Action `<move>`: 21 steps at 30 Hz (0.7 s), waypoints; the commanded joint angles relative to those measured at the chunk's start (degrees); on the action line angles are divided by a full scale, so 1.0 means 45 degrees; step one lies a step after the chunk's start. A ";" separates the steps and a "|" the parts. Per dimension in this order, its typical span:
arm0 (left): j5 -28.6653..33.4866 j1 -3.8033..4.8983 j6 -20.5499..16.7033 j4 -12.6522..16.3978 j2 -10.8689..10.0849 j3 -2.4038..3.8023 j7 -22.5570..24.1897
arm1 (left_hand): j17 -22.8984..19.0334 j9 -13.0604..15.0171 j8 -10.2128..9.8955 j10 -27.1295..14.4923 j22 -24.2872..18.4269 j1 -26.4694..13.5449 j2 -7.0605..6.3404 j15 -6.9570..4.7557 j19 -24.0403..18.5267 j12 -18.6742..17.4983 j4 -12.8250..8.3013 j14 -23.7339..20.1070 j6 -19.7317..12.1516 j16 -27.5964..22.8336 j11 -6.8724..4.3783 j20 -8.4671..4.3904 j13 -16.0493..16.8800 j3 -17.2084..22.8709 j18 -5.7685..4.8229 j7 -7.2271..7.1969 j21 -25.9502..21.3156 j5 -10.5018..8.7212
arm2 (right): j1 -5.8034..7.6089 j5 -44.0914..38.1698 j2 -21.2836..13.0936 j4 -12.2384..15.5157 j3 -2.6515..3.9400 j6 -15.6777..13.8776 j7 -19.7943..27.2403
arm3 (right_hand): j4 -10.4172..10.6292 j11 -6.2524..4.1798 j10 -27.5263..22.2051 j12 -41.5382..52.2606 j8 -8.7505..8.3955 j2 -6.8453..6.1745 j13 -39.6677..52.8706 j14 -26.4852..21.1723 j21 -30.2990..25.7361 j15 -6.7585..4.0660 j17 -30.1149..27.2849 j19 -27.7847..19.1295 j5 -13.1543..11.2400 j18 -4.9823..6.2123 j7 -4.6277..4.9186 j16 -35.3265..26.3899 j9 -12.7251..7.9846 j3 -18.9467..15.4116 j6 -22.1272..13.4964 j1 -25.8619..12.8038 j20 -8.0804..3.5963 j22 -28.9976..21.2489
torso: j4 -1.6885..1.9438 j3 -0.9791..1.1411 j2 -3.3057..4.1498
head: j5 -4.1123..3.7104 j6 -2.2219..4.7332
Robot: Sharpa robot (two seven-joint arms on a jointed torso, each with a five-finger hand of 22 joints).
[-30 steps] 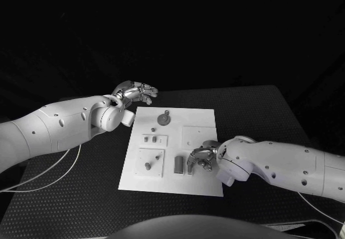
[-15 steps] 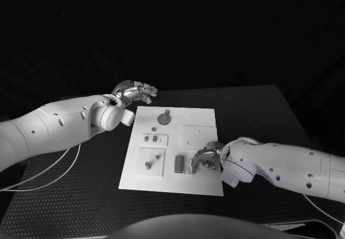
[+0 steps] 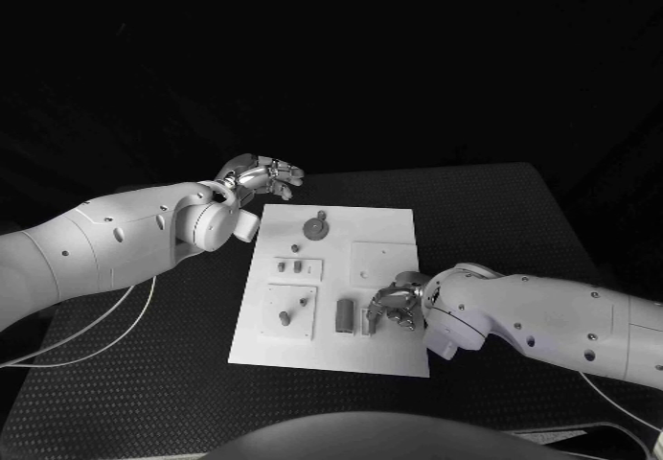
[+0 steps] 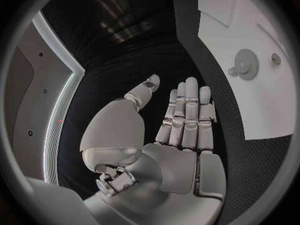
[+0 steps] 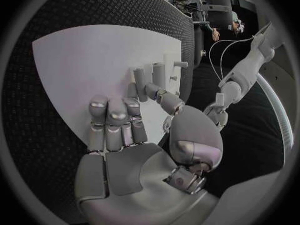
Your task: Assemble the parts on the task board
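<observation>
The white task board (image 3: pixel 387 359) lies at the middle of the black counter (image 3: pixel 166 383). Near its right edge, the right robot hand (image 3: pixel 391 305) rests with fingers bent down among upright parts; whether one is pinched cannot be told. One dark cylinder (image 3: pixel 344 315) stands just beside it. Further back, one gear (image 3: pixel 316 227) lies flat. Beyond the far-left corner, the left robot hand (image 3: pixel 260 178) is held spread, holding nothing.

The task board (image 3: pixel 380 244) is plain white, and the parts (image 3: pixel 315 227) on it are grey. The table (image 3: pixel 512 211) is black with a fine dotted weave. Both arms (image 3: pixel 97 244) are white; each hand (image 3: pixel 262 176) is shiny silver.
</observation>
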 commanded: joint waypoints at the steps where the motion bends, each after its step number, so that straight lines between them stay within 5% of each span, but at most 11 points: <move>1: -0.0065 0.0012 0.0145 0.0026 0.0018 0.0007 0.0072 | 0.0021 -0.0017 0.0087 -0.0040 0.0099 -0.0082 -0.0068 0.0001 -0.0059 0.0089 0.0059 -0.0111 -0.0079 -0.0041 0.0060 0.0007 -0.0020 -0.0010 0.0154 -0.0014 -0.0058 -0.0027 | -0.0039 0.0023 0.0062 -0.0026 -0.0018 0.0388 0.0017 | 0.0012 -0.0063 0.0078 -0.0022 0.0058 0.0298 0.0018 0.0008 0.0059 -0.0070 0.0002 0.0022 -0.0060 0.0559 -0.0016 -0.0065 0.0026 -0.0115 0.0105 0.0212 -0.0075 -0.0025 | 0.0011 -0.0005 0.0002 | 0.0001 -0.0025; 18: -0.0066 0.0011 0.0150 0.0019 0.0024 0.0007 0.0063 | 0.0024 -0.0018 0.0087 -0.0043 0.0102 -0.0087 -0.0064 0.0001 -0.0059 0.0089 0.0067 -0.0112 -0.0082 -0.0043 0.0061 0.0008 -0.0021 -0.0010 0.0153 -0.0013 -0.0061 -0.0027 | -0.0075 -0.0033 0.0147 0.0061 -0.0017 0.0540 0.0166 | 0.0017 -0.0048 0.0030 -0.0051 0.0055 -0.0055 0.0083 -0.0025 0.0073 -0.0101 0.0016 0.0015 -0.0255 0.0559 -0.0003 -0.0077 -0.0009 -0.0862 0.0048 -0.0041 -0.0091 -0.0075 | -0.0003 -0.0004 -0.0004 | 0.0045 -0.0073; 21: -0.0066 0.0011 0.0158 0.0023 0.0034 0.0007 0.0060 | 0.0026 -0.0019 0.0088 -0.0045 0.0103 -0.0088 -0.0062 0.0002 -0.0059 0.0089 0.0071 -0.0112 -0.0083 -0.0044 0.0062 0.0008 -0.0022 -0.0010 0.0154 -0.0012 -0.0062 -0.0027 | -0.0078 -0.0244 0.0164 0.0080 -0.0017 0.0543 0.0178 | 0.0033 -0.0044 0.0007 -0.0071 0.0049 -0.0167 0.0114 -0.0044 0.0060 -0.0115 0.0023 -0.0008 -0.0679 0.0559 0.0000 -0.0088 -0.0035 -0.1115 0.0020 -0.0006 -0.0110 -0.0112 | -0.0006 -0.0007 -0.0004 | 0.0047 -0.0061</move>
